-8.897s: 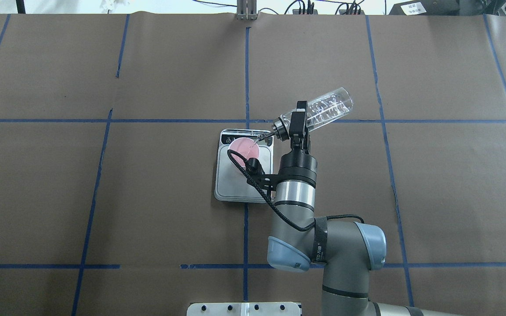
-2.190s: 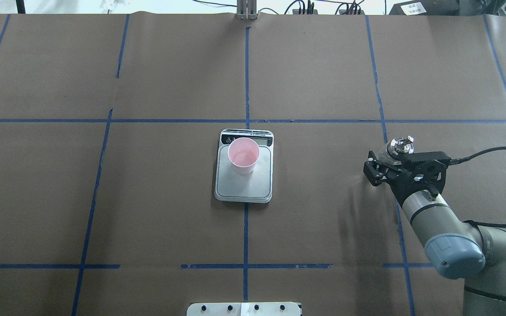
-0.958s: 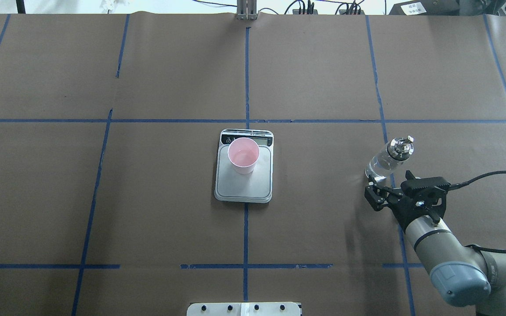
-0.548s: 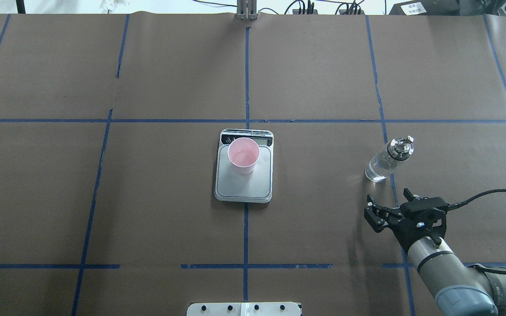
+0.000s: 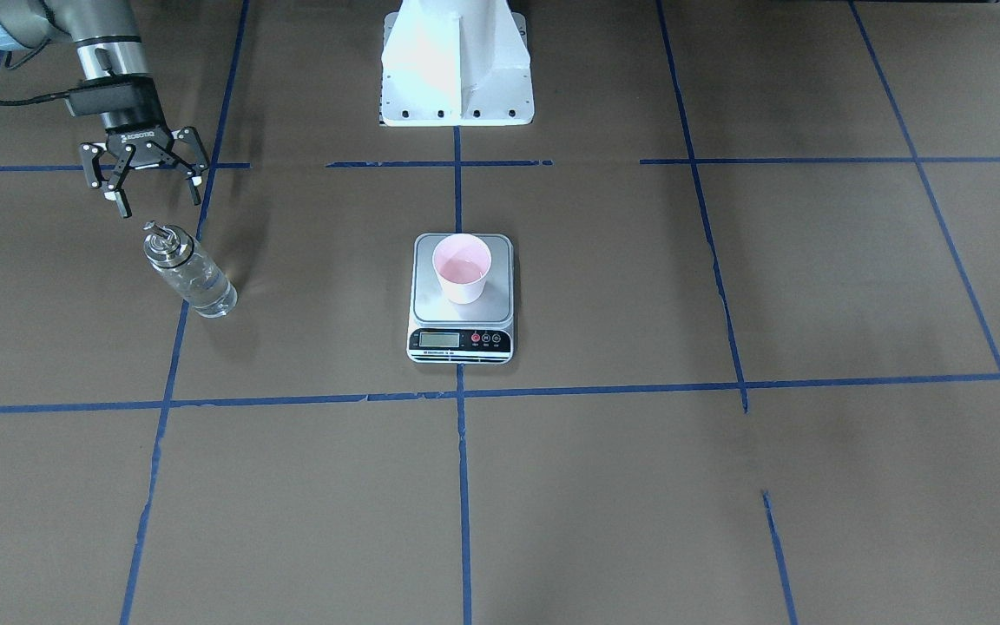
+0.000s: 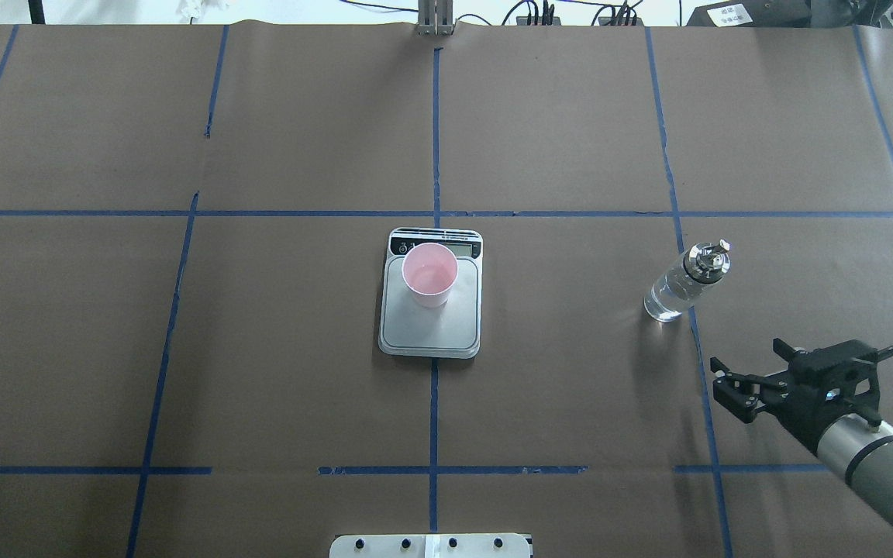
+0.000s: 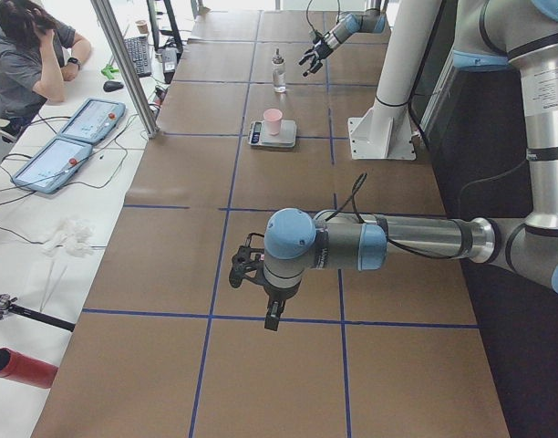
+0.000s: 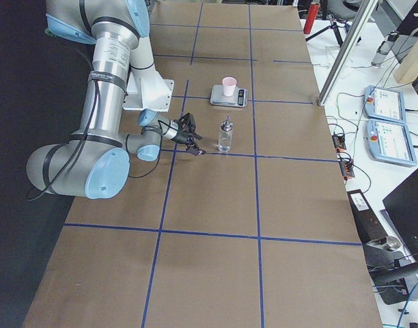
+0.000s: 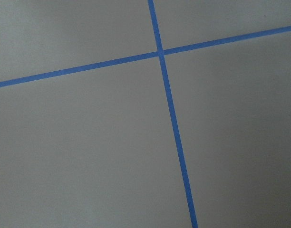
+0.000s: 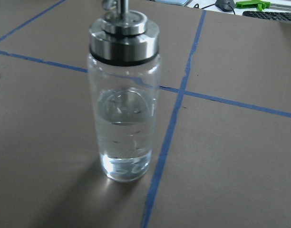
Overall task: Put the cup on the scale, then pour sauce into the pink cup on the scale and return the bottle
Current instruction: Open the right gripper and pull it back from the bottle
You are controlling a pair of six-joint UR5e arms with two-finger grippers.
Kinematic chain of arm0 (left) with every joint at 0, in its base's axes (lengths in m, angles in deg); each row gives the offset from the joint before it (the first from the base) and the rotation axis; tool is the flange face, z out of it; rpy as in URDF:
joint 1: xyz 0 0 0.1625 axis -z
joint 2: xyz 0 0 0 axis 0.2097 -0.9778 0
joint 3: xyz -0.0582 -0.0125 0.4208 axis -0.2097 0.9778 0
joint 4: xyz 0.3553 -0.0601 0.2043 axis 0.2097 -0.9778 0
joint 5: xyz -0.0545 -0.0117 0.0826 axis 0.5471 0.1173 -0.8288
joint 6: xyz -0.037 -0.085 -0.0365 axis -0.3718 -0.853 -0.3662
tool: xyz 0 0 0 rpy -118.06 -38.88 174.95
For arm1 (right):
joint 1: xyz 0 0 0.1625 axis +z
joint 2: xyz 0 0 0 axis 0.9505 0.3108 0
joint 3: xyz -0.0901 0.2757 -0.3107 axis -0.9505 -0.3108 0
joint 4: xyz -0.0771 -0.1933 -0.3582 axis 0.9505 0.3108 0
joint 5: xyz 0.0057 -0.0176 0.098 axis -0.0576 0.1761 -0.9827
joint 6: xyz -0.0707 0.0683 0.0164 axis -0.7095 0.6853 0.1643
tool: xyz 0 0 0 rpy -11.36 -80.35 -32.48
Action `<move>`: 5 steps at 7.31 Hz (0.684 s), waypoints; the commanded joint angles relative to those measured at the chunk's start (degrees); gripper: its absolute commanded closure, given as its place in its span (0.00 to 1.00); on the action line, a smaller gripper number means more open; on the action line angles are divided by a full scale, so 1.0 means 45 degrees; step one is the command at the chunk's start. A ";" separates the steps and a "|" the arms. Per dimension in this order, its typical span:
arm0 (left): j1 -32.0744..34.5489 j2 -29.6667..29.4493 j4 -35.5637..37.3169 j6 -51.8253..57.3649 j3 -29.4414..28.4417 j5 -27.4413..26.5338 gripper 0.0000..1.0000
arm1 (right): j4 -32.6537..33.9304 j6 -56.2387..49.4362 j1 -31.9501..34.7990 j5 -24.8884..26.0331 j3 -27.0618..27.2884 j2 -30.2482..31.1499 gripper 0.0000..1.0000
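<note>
Clock reference: taken from the overhead view, with 12 o'clock at the table's far edge and 6 o'clock at the robot.

Black two-finger right gripper (image 5: 159,201): spread wide and gripping nothing; raised off the table at about 5 o'clock from the slim clear glass bottle with a shiny silver pourer cap (image 6: 676,285); near it but not touching, and pointed toward it.

Black left gripper (image 7: 247,269): seen only from the table's end, so impossible to tell whether spread or pressed together; raised high over bare paper, far out toward 9 o'clock from the scale.

Bottle: upright on the table and free of any grip; just beside a blue tape line (image 10: 169,128); at 3 o'clock from the scale and well apart from it.

Clear water-like sauce (image 10: 122,142): resting level inside the bottle, reaching only partway up the glass.

Flat square kitchen scale with a silver steel platform (image 6: 431,333): at the table's middle, sitting over a blue tape line, with a black display strip along its 12 o'clock edge.

Small pale pink tapered cup (image 6: 430,275): upright on the scale's platform, toward the 12 o'clock end, right next to the display strip; contents too faint to make out.

Table covered in brown paper (image 6: 260,349): marked into large rectangles by blue tape.

Person in a grey shirt (image 7: 28,55): seated beyond the 12 o'clock edge, beside two tablets.
</note>
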 commanded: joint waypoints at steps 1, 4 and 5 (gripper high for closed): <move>0.0000 -0.0020 0.0000 -0.0020 0.0017 0.0000 0.00 | -0.3345 -0.2876 0.4054 -0.4618 -0.2256 0.0163 0.00; 0.0000 -0.0020 0.0000 -0.0020 0.0036 0.0020 0.00 | -0.4614 -0.7897 1.3245 -1.4336 -0.5211 -0.0809 0.00; 0.0000 -0.0020 0.0000 -0.0020 0.0056 0.0020 0.00 | -0.3586 -0.8917 1.5520 -1.6652 -0.5334 -0.1239 0.00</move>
